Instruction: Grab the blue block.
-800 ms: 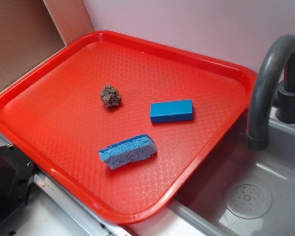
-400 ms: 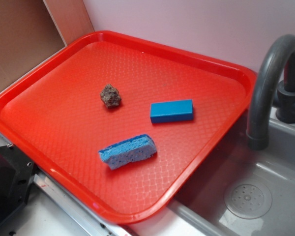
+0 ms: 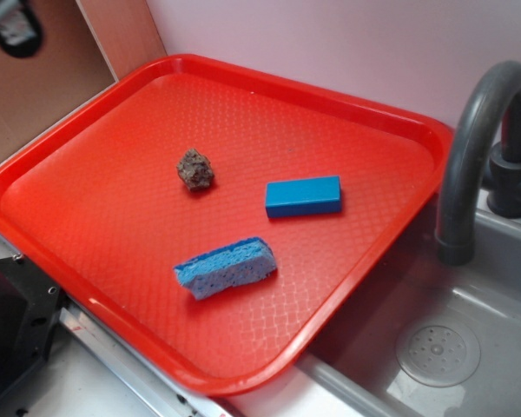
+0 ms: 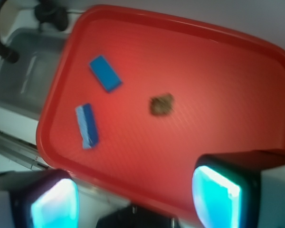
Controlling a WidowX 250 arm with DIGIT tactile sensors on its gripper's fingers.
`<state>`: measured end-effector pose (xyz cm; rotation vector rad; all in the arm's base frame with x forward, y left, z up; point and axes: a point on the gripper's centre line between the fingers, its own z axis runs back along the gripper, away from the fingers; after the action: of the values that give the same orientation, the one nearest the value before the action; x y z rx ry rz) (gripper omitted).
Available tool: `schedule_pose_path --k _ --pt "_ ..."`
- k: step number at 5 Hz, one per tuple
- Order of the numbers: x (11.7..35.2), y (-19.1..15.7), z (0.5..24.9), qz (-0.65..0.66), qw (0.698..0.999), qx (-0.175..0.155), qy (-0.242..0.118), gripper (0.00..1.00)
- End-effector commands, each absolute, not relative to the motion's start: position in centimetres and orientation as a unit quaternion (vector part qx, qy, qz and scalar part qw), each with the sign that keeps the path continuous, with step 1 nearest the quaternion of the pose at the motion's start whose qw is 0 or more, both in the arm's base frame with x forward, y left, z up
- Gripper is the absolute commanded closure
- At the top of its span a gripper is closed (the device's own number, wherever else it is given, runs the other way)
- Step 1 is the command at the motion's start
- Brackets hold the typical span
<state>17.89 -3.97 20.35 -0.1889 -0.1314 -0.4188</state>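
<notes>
Hovering high over a red tray [image 3: 87, 165], the gripper [image 4: 133, 194] of a WidowX 250 is looking down on the scene, its two fingers [image 4: 213, 192] spread wide apart at the bottom of the wrist view and holding nothing between them. In the exterior view only a dark corner of the arm [image 3: 10, 24] is showing at the top left edge, well clear of everything on the tray.

The blue block [image 3: 303, 196] is lying flat on the tray's right half, untouched and well apart from the gripper; in the wrist view it is sitting up and to the left of the open fingers, near the tray's sink-side rim. A lighter blue sponge [image 3: 225, 267] is resting just in front of it, closer to the tray's near edge, and a small brown lumpy rock [image 3: 194, 168] is lying to the block's left, apart from both.

The tray is sitting on a countertop, its right corner overhanging a grey sink [image 3: 469, 347] with a dark curved faucet [image 3: 473, 148], against a pale pink wall [image 3: 330, 43].
</notes>
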Motion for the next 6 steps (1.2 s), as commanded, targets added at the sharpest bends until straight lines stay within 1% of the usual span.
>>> schedule_pose_path --k 1,2,3,4,5,6 --pt "22.5 -8.4 19.0 -0.364 0.923 -0.044 -0.117 0.00" --pt "23.9 -10.7 17.0 -0.383 0.918 -0.019 -0.101 0.00" --pt "26.0 -12.6 13.8 -0.384 0.919 -0.019 -0.086 0.00" --pt "27.2 -12.9 11.3 -0.377 0.925 0.009 -0.054 0.00" --pt "28.0 -12.6 8.8 -0.376 0.926 -0.011 -0.029 0.00" --pt "28.0 -13.2 6.6 -0.389 0.921 -0.019 -0.010 0.00"
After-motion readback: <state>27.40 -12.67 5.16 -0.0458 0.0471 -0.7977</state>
